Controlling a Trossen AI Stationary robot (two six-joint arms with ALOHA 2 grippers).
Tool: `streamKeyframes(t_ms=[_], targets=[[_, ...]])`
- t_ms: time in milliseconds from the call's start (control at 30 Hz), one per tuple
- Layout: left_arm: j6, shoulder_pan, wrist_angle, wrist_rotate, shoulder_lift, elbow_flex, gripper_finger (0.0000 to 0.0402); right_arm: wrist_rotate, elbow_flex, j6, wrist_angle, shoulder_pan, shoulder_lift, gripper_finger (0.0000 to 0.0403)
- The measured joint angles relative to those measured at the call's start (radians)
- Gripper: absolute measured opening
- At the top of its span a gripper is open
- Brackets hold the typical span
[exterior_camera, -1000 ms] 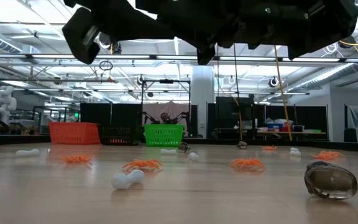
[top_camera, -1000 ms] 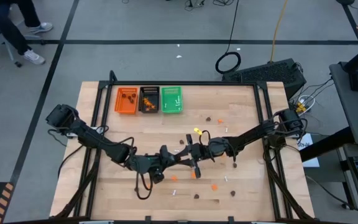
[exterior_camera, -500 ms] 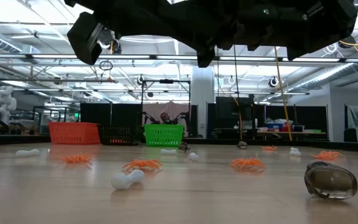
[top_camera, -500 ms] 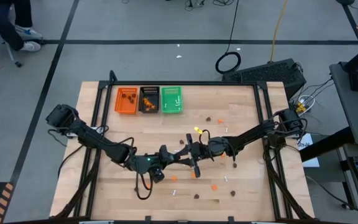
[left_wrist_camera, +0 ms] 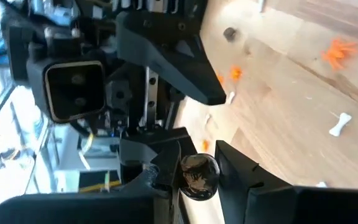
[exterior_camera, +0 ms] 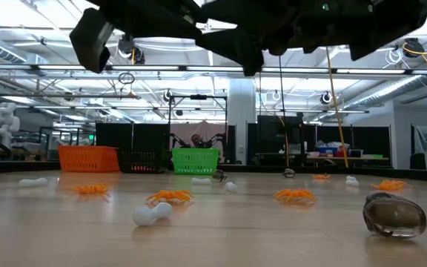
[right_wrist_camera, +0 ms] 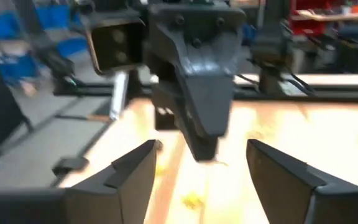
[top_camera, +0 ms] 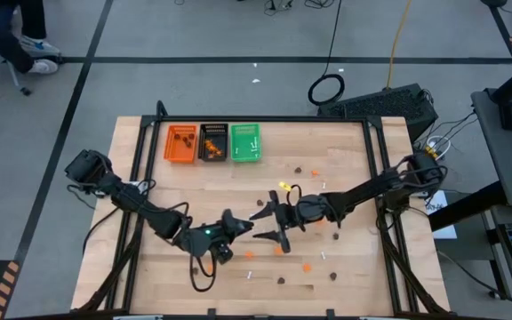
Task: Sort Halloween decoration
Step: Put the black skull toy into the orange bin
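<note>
The Halloween decoration we care about most right now is one dark brown blob (left_wrist_camera: pixel 197 176), and we see it pinched between the two fingers of the left end effector (left_wrist_camera: pixel 199 180). We think it is held up in the air so it can be carried to a tray. The left end effector (top_camera: pixel 235 222) hangs over the middle of the table (top_camera: pixel 345 147), well away from the trays.

Right across from it is the right end effector (top_camera: pixel 267 224), with its fingers spread wide and nothing between them. In the right wrist view its two fingers (right_wrist_camera: pixel 132 168) stand far apart, and the left arm's tip sits just in front of them. The two tips are close together and point at each other. We guess the blob was passed from one arm to the other, because the left arm is the one nearer the trays.

The rest of the decoration lies all over the table: orange blobs (exterior_camera: pixel 170 196), thin white sticks (exterior_camera: pixel 152 214) and another dark brown blob (exterior_camera: pixel 395 215) near the front edge.

At the back of the table stand the orange tray (top_camera: pixel 181 143), the black tray (top_camera: pixel 213 142) and the green tray (top_camera: pixel 245 143), side by side. The orange and black ones already have a few pieces in them, so the sorting has started, but most of it is not done yet.
</note>
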Motion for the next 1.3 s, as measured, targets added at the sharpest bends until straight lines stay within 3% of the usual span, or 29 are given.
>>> streamKeyframes(t_ms=[167,433,600,733,933,1300], targets=[[-0.129,-0.012,0.045,-0.017,-0.006,0.0,0.0068,0.114,0.0,-0.033,-0.213,0.006,-0.071,0.0246],[-0.559,0.005,0.135,-0.017,-0.006,0.0,0.0068,0.157,-0.005,0.074,-0.442,0.069,-0.045,0.0234],[-0.79,0.012,0.155,-0.017,-0.006,0.0,0.0068,0.348,-0.052,0.078,-0.231,0.128,0.005,0.0232],[-0.958,0.011,0.154,-0.016,-0.007,0.0,0.0068,0.429,-0.088,0.046,0.027,0.154,0.073,0.0231],[-1.221,0.01,0.145,-0.015,-0.007,0.0,0.0068,0.431,-0.092,-0.013,0.228,0.166,0.193,0.0231],[-1.325,0.021,0.128,0.039,-0.007,0.0,0.0068,0.429,-0.092,-0.015,0.326,0.166,0.279,0.0231]])
